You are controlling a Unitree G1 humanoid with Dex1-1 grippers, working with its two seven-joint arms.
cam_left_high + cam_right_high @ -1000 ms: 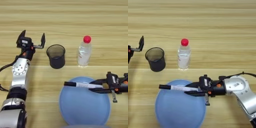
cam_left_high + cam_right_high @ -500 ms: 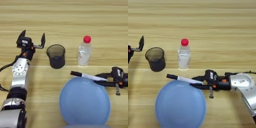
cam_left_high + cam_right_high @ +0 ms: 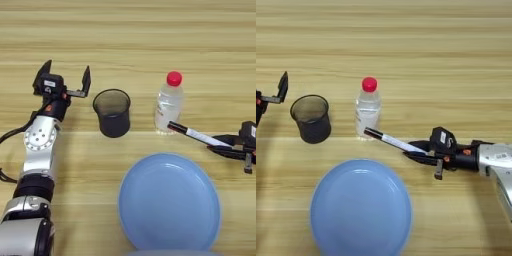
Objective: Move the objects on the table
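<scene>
Holding the white marker (image 3: 396,142) in closed fingers, the right gripper (image 3: 417,153) should clear the bottle (image 3: 367,110); the left gripper (image 3: 65,75) sits open beside the cup (image 3: 112,112).

Robot test bench, most likely a lab: a bare plank-grained wooden surface (image 3: 406,50) fills the view. A cup (image 3: 112,112), a bottle (image 3: 367,107) and a blue plate (image 3: 170,202) stand spaced apart as props. Walls and furniture are out of view.
</scene>
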